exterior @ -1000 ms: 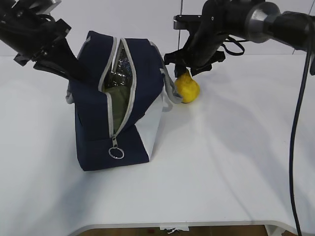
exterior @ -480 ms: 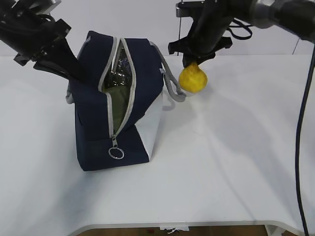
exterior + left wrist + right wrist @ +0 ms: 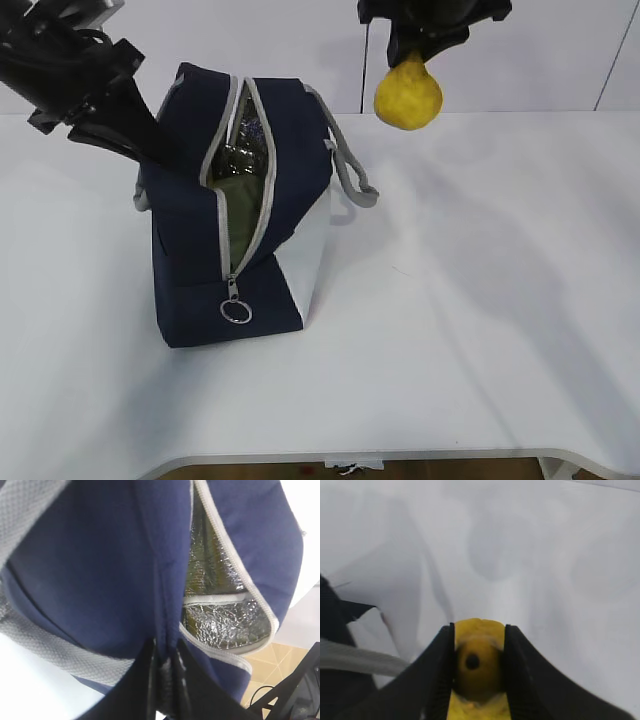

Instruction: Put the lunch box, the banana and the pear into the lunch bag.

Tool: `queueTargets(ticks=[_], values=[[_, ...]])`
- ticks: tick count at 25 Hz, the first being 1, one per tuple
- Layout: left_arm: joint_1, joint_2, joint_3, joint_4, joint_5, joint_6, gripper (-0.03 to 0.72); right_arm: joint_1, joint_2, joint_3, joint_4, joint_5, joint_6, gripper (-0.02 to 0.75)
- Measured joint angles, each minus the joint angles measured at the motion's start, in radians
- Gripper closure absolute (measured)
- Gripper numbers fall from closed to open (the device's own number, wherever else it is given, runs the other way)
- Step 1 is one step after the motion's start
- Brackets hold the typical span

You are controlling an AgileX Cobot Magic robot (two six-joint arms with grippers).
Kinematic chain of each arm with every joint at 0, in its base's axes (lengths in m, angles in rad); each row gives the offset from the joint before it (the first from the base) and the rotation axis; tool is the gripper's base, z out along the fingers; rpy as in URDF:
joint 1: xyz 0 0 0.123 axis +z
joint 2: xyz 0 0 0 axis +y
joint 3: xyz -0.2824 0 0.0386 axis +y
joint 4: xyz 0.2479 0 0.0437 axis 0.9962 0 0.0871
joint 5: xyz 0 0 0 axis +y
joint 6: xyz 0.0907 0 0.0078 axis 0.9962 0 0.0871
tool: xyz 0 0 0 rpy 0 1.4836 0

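The navy lunch bag [image 3: 270, 170] stands on the white table, unzipped, with silver lining showing. My left gripper [image 3: 150, 150] is shut on the bag's left top edge; in the left wrist view [image 3: 164, 672] its jaws pinch a fold of navy fabric [image 3: 100, 570]. My right gripper [image 3: 415, 45] is shut on the neck of the yellow pear [image 3: 408, 97] and holds it high above the table, right of the bag. The pear [image 3: 479, 666] sits between the jaws in the right wrist view. A pale green shape, perhaps the lunch box [image 3: 245, 205], shows inside the bag. The banana is not visible.
The bag's grey handle [image 3: 352, 180] loops out to the right. The zipper ring pull [image 3: 236, 311] hangs at the bag's front. The white table [image 3: 480, 320] stretches right and forward to its front edge.
My right gripper has lifted the pear from the table beside the bag's handle up and slightly right. The left gripper and bag have not moved.
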Motion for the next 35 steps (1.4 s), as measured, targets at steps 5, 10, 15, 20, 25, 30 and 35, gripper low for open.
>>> queueTargets(ticks=[5,10,15,20,25,30,35], values=[[0.0,0.0,0.0,0.0,0.0,0.0,0.674,-0.001,-0.073,-0.002,0.273,0.01,-0.067,0.496],[0.0,0.0,0.0,0.0,0.0,0.0,0.674,-0.001,-0.094,-0.009,0.536,0.014,-0.187,0.496],[0.0,0.0,0.0,0.0,0.0,0.0,0.674,0.005,-0.094,0.029,0.677,0.028,-0.284,0.497],[0.0,0.0,0.0,0.0,0.0,0.0,0.674,0.023,-0.054,0.049,0.721,0.0,-0.319,0.497],[0.0,0.0,0.0,0.0,0.0,0.0,0.674,0.045,0.03,0.049,0.781,-0.057,-0.352,0.498],[0.0,0.0,0.0,0.0,0.0,0.0,0.674,0.057,0.092,0.05,0.79,-0.077,-0.391,0.498],[0.0,0.0,0.0,0.0,0.0,0.0,0.674,0.057,0.111,0.05,0.721,-0.083,-0.398,0.497]])
